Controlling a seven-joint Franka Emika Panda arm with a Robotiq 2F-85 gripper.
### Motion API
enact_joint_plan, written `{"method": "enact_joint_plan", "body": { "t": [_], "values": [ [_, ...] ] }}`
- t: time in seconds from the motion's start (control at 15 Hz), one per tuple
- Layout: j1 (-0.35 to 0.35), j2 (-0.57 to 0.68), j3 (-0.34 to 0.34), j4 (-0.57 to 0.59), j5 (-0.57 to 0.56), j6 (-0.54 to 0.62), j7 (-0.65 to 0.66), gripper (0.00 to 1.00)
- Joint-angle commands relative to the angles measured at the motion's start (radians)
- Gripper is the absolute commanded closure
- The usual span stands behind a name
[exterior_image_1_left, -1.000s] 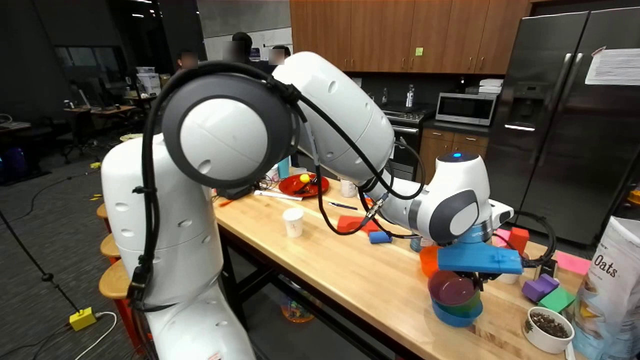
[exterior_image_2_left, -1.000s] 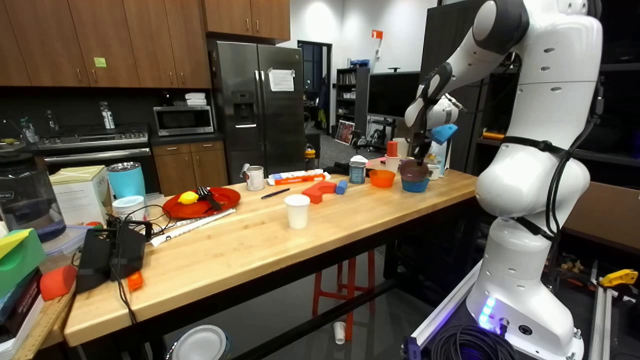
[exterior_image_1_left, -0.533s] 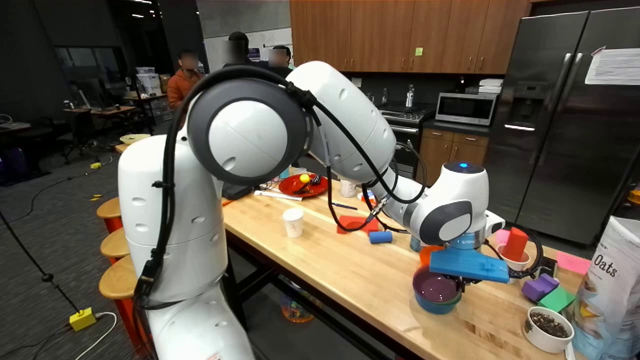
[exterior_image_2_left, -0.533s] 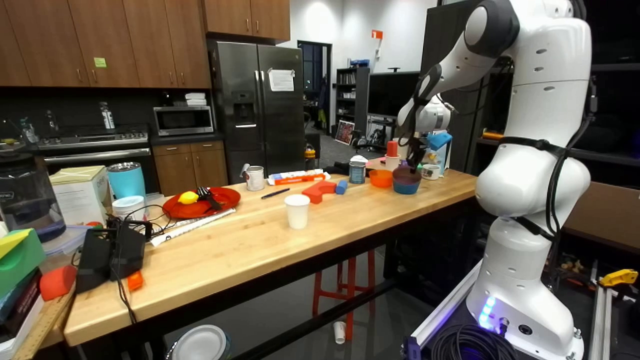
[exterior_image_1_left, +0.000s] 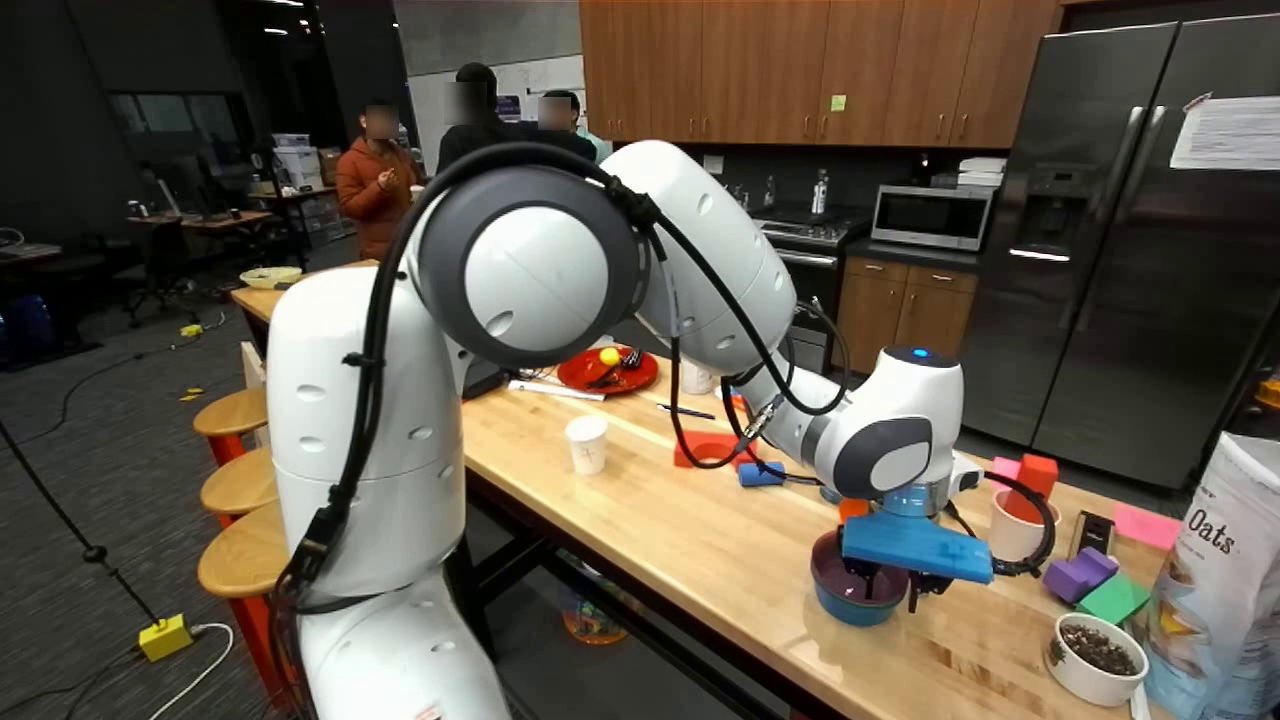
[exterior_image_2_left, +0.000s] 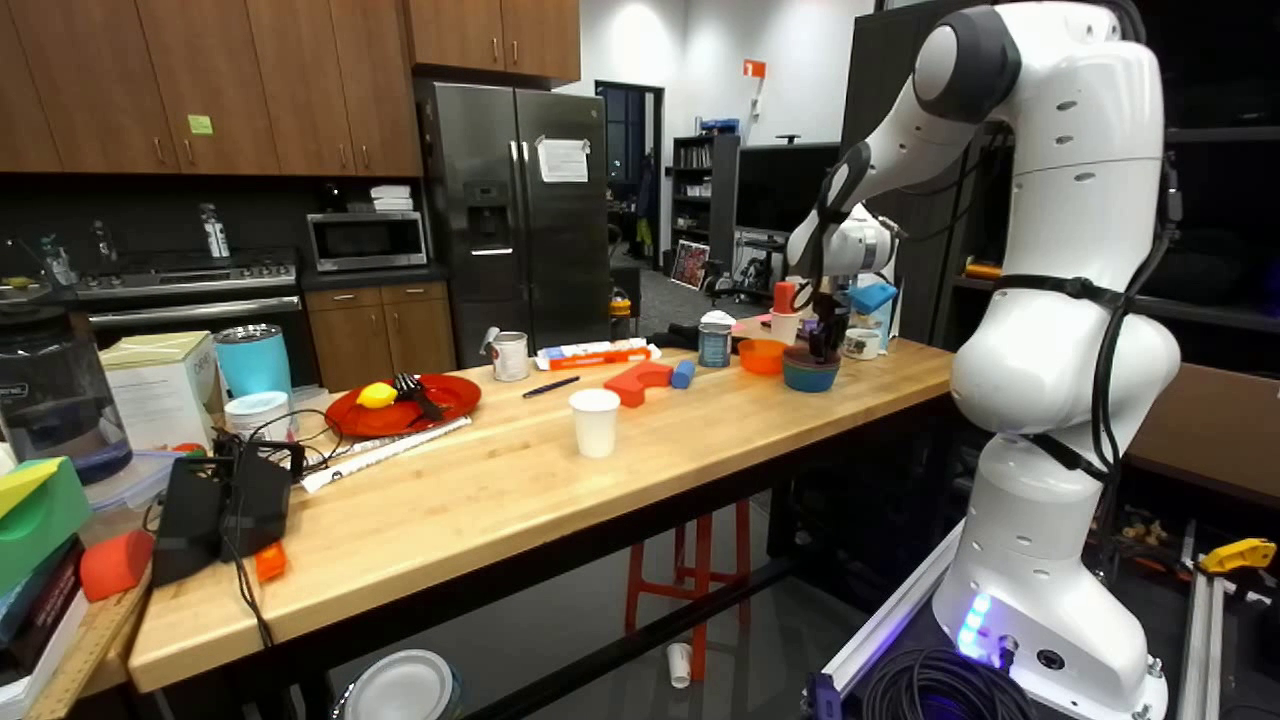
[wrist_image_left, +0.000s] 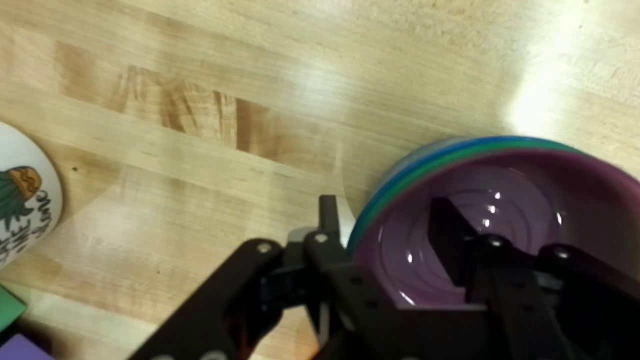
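Stacked bowls, in an exterior view: the purple bowl (exterior_image_1_left: 831, 570) is sitting inside the blue bowl (exterior_image_1_left: 852, 609), which is standing near the long edge of the wooden table (exterior_image_1_left: 690, 545).
Black gripper, same exterior view: the gripper (exterior_image_1_left: 891, 597) is standing low at the purple bowl's rim, beneath its blue cover (exterior_image_1_left: 915, 546).
Neighbours, same exterior view: the white bowl (exterior_image_1_left: 1085, 682) of dark bits, the purple block (exterior_image_1_left: 1080, 574), the green block (exterior_image_1_left: 1114, 598) and the oats bag (exterior_image_1_left: 1205, 570) are standing or lying farther along.
Orange bowl, in an exterior view: the orange bowl (exterior_image_2_left: 763, 357) is resting just beside the stack; whether it is touching cannot be told.
Rims, wrist view: the green bowl (wrist_image_left: 445, 161) is showing as a band between purple and blue, so three bowls are nesting.
Fingers, wrist view: the fingers (wrist_image_left: 328, 211) are standing apart, straddling the near rim with space around it and clamping nothing.
Nesting done: by judgement, the purple bowl is resting in the stack, free of any grip; how fully it is seating cannot be told.
Not yet done: the gripper is not yet standing clear, since a finger is dipping inside the bowl; the orange bowl is sitting outside the stack.
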Motion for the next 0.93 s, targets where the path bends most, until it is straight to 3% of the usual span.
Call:
{"method": "enact_joint_plan", "body": {
  "t": [0.0, 0.2, 0.6, 0.87],
  "values": [
    [-0.007, -0.009, -0.002, 0.006, -0.051, -0.032, 0.031, 0.19],
    [-0.006, -0.029, -0.015, -0.003, -0.114, -0.034, 0.077, 0.01],
    [-0.005, -0.06, -0.021, -0.005, -0.187, -0.047, 0.13, 0.0],
    [-0.001, -0.035, -0.006, 0.019, -0.166, -0.08, 0.109, 0.0]
  ]
}}
